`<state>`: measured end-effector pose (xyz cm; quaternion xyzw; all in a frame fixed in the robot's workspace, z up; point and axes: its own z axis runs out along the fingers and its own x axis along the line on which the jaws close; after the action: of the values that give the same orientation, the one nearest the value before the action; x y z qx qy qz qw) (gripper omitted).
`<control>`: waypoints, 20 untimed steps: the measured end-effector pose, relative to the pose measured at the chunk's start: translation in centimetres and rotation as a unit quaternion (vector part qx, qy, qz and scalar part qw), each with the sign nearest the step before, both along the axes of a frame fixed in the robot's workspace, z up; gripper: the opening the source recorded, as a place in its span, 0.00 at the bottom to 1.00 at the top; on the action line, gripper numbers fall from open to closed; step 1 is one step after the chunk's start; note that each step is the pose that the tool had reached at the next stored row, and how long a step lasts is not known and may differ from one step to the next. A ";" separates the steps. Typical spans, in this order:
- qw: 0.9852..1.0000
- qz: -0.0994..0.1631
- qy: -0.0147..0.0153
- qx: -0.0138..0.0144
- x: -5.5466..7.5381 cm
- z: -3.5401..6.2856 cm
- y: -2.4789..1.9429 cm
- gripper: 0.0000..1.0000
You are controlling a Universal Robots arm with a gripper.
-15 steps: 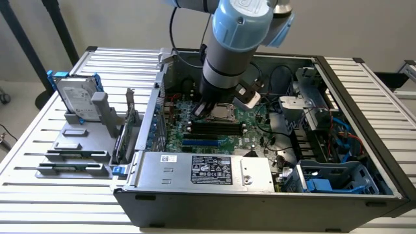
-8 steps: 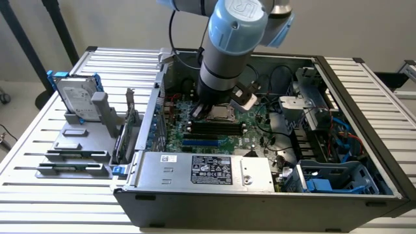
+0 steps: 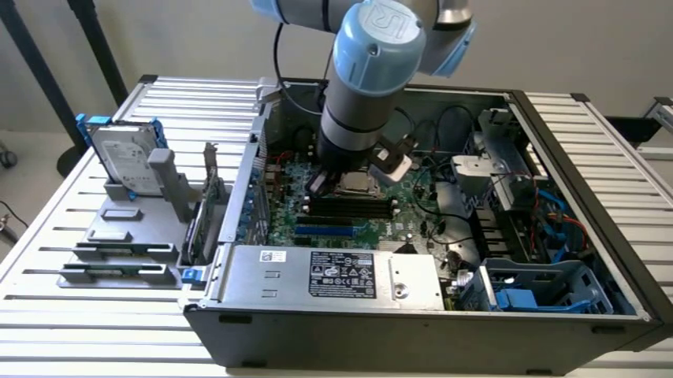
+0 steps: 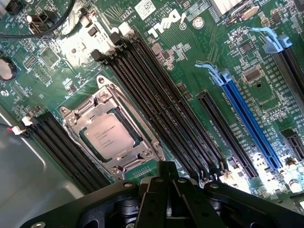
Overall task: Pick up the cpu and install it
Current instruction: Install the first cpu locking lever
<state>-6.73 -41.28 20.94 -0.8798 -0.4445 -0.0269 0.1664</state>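
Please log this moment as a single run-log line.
gripper: shut, empty | cpu: seated in motherboard socket | arm: above socket

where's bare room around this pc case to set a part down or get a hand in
Free: the slatted table on the exterior view's right of the computer case, and the strip in front of the gray parts rack. Crowded: the rack with its hard drive, and inside the case, where the arm hangs over the CPU in its socket beside the RAM slots.
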 end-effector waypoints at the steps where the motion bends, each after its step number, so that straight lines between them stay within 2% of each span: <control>1: 1.000 0.000 0.000 0.000 0.0 -0.10 0.03 0.11; 11: 1.000 0.000 -0.003 0.000 -0.3 -1.08 0.34 0.11; 20: 1.000 0.000 -0.004 0.000 -0.3 -1.59 0.67 0.11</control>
<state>-7.03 -40.61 19.34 -0.8796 -0.4452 -0.0309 0.1645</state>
